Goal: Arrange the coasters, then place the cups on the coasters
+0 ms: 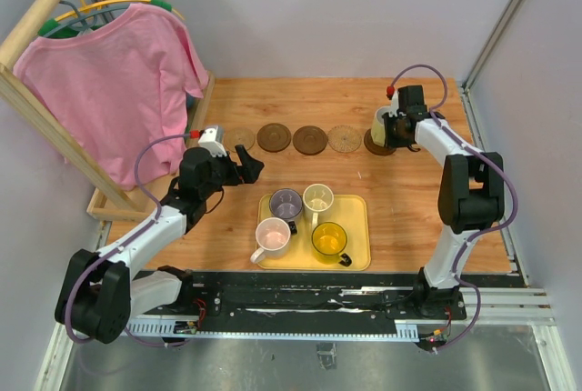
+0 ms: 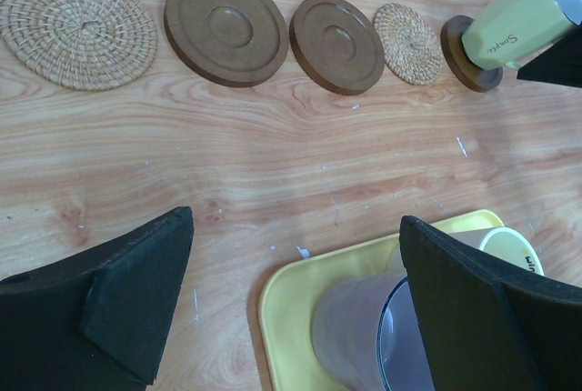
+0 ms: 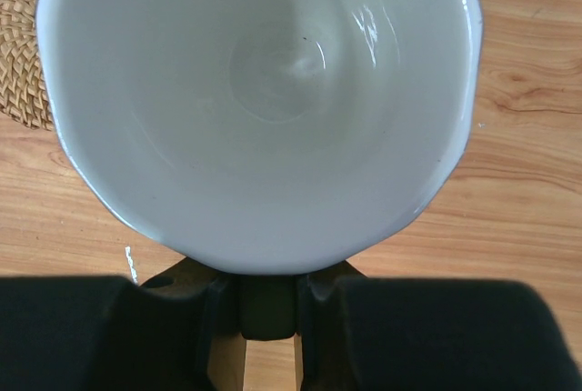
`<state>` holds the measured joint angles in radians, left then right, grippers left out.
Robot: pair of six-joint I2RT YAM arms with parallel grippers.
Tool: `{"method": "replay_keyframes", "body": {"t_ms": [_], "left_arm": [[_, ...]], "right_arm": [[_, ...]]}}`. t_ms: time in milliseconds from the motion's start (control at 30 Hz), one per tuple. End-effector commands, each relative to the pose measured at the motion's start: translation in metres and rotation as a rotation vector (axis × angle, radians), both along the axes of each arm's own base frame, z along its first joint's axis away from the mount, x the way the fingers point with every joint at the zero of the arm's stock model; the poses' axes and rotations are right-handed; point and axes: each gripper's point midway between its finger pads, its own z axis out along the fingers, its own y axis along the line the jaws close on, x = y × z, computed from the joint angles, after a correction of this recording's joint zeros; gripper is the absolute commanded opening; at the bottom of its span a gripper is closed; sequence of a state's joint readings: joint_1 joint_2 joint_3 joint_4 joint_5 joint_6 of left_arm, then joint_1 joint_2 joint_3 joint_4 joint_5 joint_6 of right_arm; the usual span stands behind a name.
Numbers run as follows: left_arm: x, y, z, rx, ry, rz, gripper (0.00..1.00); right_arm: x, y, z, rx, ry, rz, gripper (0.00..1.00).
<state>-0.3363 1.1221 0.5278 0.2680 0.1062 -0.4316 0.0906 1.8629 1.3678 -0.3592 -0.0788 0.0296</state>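
Worktop: pale wood grain.

Woven tan coaster: leftmost of five set in one row across the far half, each apart from its neighbour.
First dark brown coaster: second in the row, flat, ringed face up.
Second dark brown coaster: third in the row, same type.
Smaller woven tan coaster: fourth in the row.
Third dark brown coaster: right end of the row, largely covered by a cup.

Pale-green cup: tilted, base at the third dark brown coaster; whether it rests on it or hangs just above cannot be told. White inside.
Right gripper: clenched on the pale-green cup at its near side.
Left gripper: released, jaws spread wide, nothing between them; it hangs between the row and the tray.

Yellow tray: rectangular, near centre, carrying four upright cups.
Purple-grey cup: far left on the tray.
Cream cup: far right.
Pink cup: near left corner.
Yellow cup: near right, translucent.

Pink shirt: on a hanger, wooden rack, far left.
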Motion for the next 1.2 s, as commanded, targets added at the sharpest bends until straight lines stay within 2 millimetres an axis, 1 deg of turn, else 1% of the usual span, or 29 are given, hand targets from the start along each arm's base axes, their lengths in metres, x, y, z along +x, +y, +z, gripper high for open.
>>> {"method": "replay_keyframes", "body": {"t_ms": [0,267,333,500,600,667,767,867,1000,1167], "left_arm": [[0.008,-0.006,0.021,-0.023,-0.054,-0.009,0.99],[0.007,-0.006,0.021,-0.024,-0.054,-0.010,0.99],[0.007,-0.006,0.020,-0.024,-0.053,-0.010,0.99],[0.006,-0.005,0.019,-0.024,-0.049,-0.010,0.99],[0.006,-0.006,0.019,-0.025,-0.049,-0.011,0.99],[0.006,-0.006,0.019,-0.024,-0.050,-0.011,0.99],[0.006,-0.006,0.018,-0.024,-0.048,-0.012,0.99],[0.006,-0.006,0.018,-0.024,-0.047,-0.013,0.99],[0.005,-0.006,0.018,-0.024,-0.048,-0.014,0.99],[0.003,-0.006,0.021,-0.016,-0.060,-0.023,1.00]], "right_arm": [[0.021,-0.003,0.030,0.014,-0.101,-0.015,0.01],[0.018,-0.005,0.027,0.007,-0.085,-0.023,0.01],[0.017,-0.006,0.025,0.000,-0.078,-0.031,0.03],[0.015,-0.009,0.024,-0.009,-0.072,-0.040,0.18],[0.015,-0.008,0.025,-0.006,-0.074,-0.041,0.29],[0.014,-0.008,0.025,-0.005,-0.076,-0.043,0.38],[0.014,-0.008,0.026,-0.003,-0.078,-0.045,0.47],[0.012,-0.007,0.026,-0.001,-0.078,-0.042,0.54],[0.009,-0.005,0.029,0.001,-0.085,-0.041,0.60],[-0.004,0.000,0.036,0.008,-0.101,-0.034,0.66]]}}
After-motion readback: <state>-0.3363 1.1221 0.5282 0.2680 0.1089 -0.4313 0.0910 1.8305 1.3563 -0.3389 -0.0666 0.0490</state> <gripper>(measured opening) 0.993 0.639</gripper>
